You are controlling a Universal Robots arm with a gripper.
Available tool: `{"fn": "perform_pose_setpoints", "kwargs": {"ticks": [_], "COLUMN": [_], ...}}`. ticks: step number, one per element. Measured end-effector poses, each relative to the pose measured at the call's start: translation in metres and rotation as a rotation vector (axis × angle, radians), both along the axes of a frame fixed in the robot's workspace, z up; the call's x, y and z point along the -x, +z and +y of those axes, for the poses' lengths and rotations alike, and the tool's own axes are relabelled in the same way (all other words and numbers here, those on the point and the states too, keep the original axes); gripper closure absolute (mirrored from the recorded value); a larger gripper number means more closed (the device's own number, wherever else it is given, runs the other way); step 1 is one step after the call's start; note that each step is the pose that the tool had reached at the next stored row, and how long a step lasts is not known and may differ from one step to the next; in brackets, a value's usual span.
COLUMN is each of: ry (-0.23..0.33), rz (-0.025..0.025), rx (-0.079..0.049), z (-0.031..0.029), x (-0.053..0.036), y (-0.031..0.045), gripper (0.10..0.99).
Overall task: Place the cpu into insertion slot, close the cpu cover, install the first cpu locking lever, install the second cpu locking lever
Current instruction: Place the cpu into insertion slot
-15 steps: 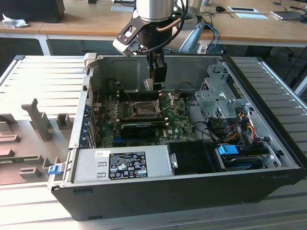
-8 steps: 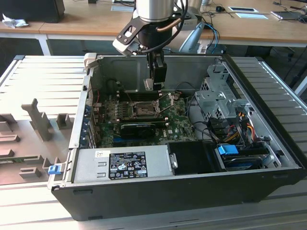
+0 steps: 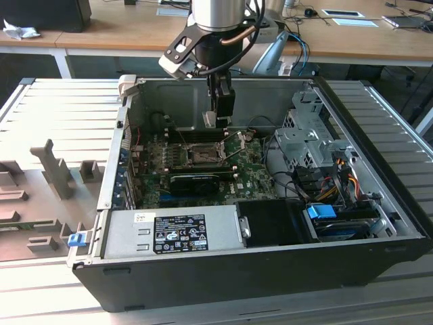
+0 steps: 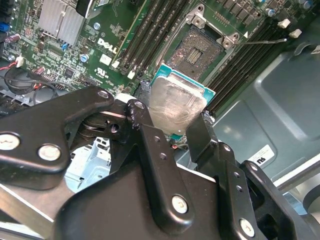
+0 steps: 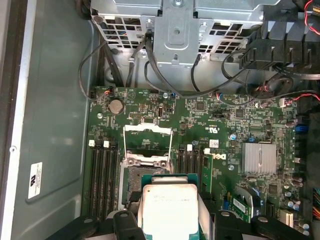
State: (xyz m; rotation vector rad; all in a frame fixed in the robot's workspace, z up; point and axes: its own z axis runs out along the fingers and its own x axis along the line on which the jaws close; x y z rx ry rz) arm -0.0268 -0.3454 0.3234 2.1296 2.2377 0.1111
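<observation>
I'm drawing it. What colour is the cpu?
Silvery cpu, teal-edged; best in second wrist view.

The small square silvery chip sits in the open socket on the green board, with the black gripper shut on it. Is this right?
No. The small square silvery chip is not in the square metal-rimmed socket, which lies empty in the second wrist view; the black gripper, shut on the chip, holds it apart.

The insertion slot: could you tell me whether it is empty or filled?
Empty: the insertion slot shows its bare dark centre, while the claw grips the cpu apart from it.
</observation>
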Motion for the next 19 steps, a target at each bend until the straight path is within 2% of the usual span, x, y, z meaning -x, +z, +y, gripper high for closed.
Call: {"fn": "perform_pose_setpoints", "kwargs": {"ticks": [14,19], "ry": [-0.007,-0.026], "rz": [-0.0001,0.0002], "rx": [0.0,0.0], "z": [0.0,0.0016], "x": [0.0,0.0], "y": [-0.0014,-0.0037], "gripper": [0.553,0.553]}}
